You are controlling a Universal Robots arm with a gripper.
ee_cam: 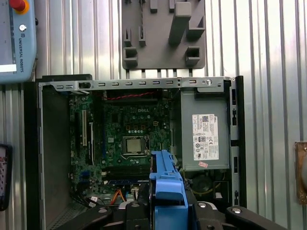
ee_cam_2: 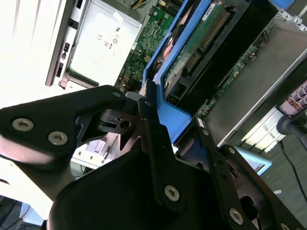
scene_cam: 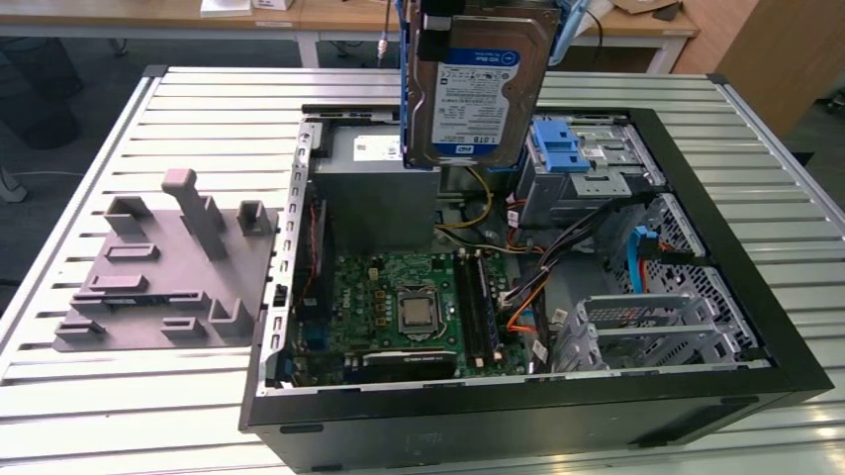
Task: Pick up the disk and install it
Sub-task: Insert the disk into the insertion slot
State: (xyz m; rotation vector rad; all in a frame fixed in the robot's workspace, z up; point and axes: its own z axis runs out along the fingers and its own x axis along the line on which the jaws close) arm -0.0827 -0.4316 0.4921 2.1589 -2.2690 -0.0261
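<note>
The disk hangs upright above the back of the open computer case, label facing the exterior view, with blue rails along its edges. My gripper is shut on its upper end, its black fingers clamping the blue rail. The second wrist view looks down the disk's circuit-board side toward the case. In the first wrist view the blue rail sticks out between the fingers above the motherboard.
The open case holds a motherboard, a grey power-supply box, a metal bay with a blue latch and loose cables. A grey fixture with pegs lies on the slatted table. A pendant sits beside the case.
</note>
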